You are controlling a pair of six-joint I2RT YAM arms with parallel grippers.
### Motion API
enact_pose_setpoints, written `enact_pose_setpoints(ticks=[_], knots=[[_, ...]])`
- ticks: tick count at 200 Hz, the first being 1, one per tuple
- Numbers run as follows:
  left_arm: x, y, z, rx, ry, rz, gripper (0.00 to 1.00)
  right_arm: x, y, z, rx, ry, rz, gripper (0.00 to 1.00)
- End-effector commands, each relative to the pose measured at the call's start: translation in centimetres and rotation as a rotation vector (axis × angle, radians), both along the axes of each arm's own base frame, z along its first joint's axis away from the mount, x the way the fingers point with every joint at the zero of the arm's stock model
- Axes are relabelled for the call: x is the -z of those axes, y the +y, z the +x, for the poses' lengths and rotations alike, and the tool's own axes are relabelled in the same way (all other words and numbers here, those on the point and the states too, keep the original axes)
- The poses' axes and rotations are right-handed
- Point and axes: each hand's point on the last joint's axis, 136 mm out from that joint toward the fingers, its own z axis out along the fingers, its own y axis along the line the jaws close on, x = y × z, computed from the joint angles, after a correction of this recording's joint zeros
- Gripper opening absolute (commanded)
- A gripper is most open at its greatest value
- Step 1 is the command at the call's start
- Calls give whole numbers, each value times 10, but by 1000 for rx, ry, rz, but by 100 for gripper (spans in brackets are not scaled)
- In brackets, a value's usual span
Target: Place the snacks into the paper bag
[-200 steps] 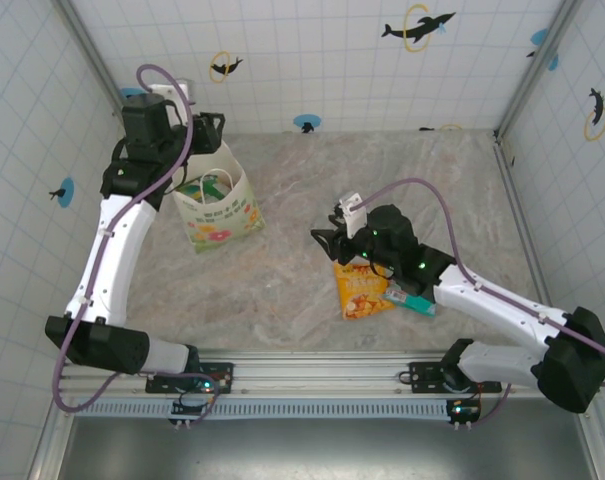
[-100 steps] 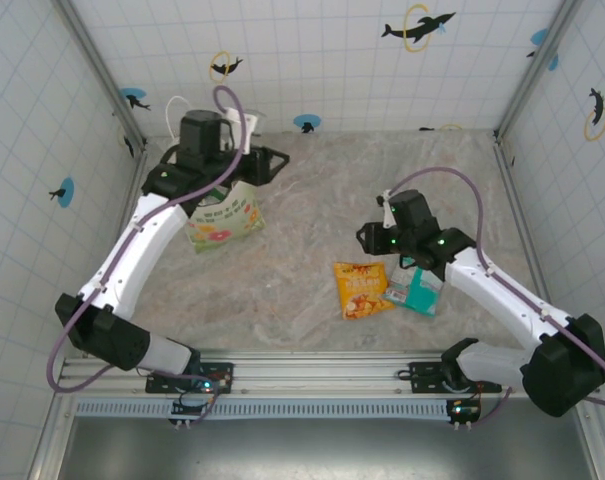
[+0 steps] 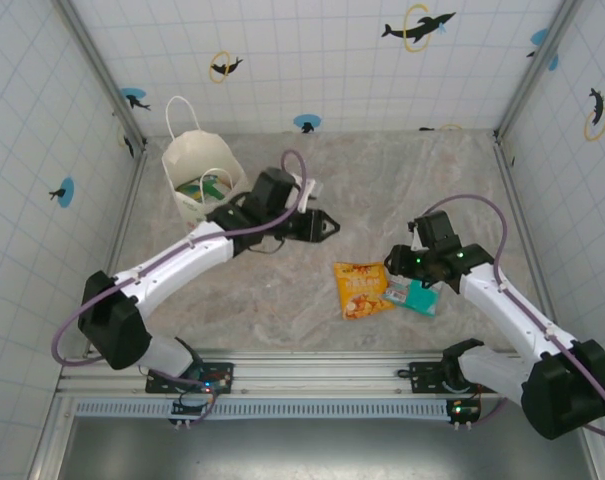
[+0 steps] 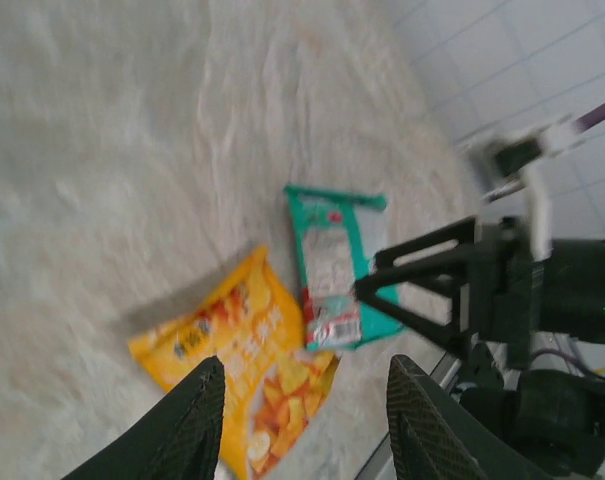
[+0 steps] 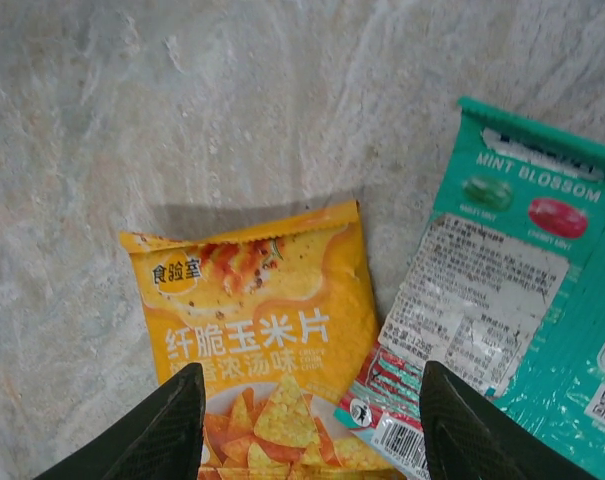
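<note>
Swung away from the paper bag [image 3: 196,158] since a second ago, the left gripper [image 3: 322,225] now hangs mid-table, jaws part open and empty. The right gripper [image 5: 307,440], a little wider open and empty, hovers over the yellow-orange packet [image 5: 267,330] and teal-white packet [image 5: 502,290], which lie flat and touch at a corner, well apart from the bag. Both look light, thin, crinkly and slick; pinching a crimped end seam seems the surest hold. The left arm stretches low toward centre; the right arm is bent at the elbow, wrist pointing down.
</note>
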Motion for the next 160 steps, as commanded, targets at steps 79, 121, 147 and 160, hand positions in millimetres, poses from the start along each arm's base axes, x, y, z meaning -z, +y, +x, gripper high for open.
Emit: enact_pose_setpoints(ticks=[79,121,147,160], knots=[[107,14,-25,-307,226,-21,49,31,14,-18,-63,-7,99,55],[129,6,-26,-306,280,-44,49,49,13,-24,-67,16,92,55],[139,6,-24,-322,292,-46,48,58,12,-27,-67,33,88,55],[143,6,-25,-327,302,-43,49,63,11,-28,-64,44,81,55]])
